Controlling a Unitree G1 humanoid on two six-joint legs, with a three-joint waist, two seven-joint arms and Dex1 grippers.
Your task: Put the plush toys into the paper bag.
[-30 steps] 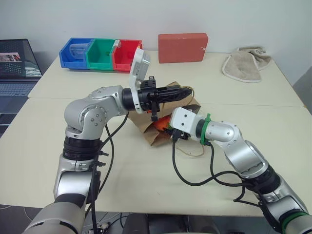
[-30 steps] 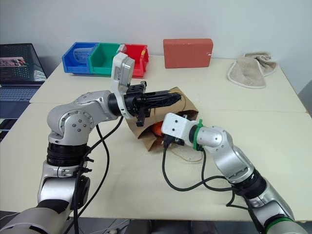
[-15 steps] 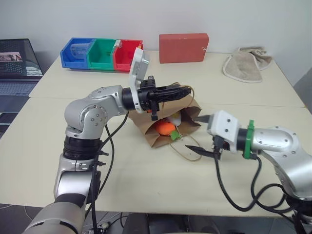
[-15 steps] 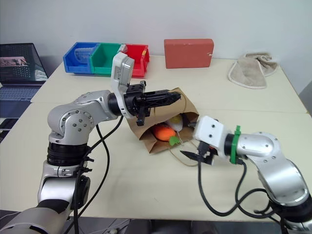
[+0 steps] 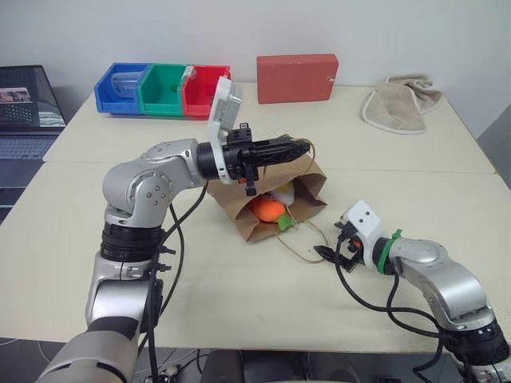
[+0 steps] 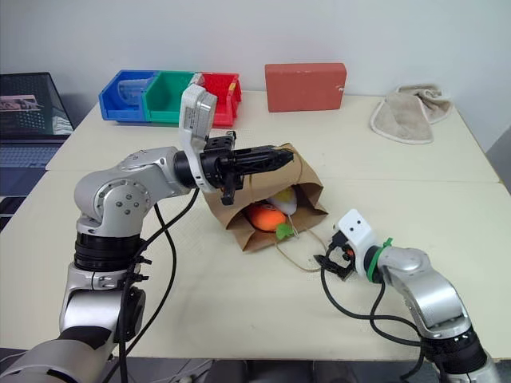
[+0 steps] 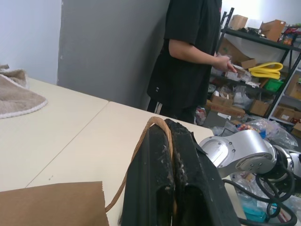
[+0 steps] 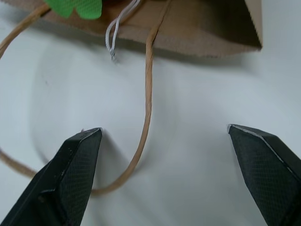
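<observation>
1. Spanning the whole scene, a cream table (image 5: 239, 319) carries everything; a seam runs across it behind the bag.
2. Lying on its side near the table's middle, the paper bag (image 5: 239, 211) has its mouth facing the robot's right, and the upper edge of that mouth is lifted.
3. Reaching in from the left, the left gripper (image 5: 297, 148) points level toward the right with its two black fingers (image 7: 162, 174) pressed together on the bag's upper handle (image 7: 141, 141); the thin twisted loop runs out between them in the left wrist view, so this claw is holding the handle.
4. Sitting at the far edge of the table are a red rectangular box (image 5: 296, 77), a beige towel (image 5: 399, 104) on the right, and a row of blue, green and red bins (image 5: 160, 88) on the left.
5. Hanging low over the table to the right of the bag, the right gripper (image 5: 329, 254) has its claw spread wide with nothing in it; its fingertips (image 8: 70, 174) stand well apart in the right wrist view.
6. Resting inside the bag's open mouth, the orange carrot toy (image 5: 267, 209) has its green leaves (image 5: 284, 223) poking out at the lip.
7. Tucked just behind the carrot in the bag is the white egg toy (image 5: 283, 193).
8. Trailing flat on the table from the mouth, the bag's lower handle (image 8: 146, 108) loops between the spread right fingers.
</observation>
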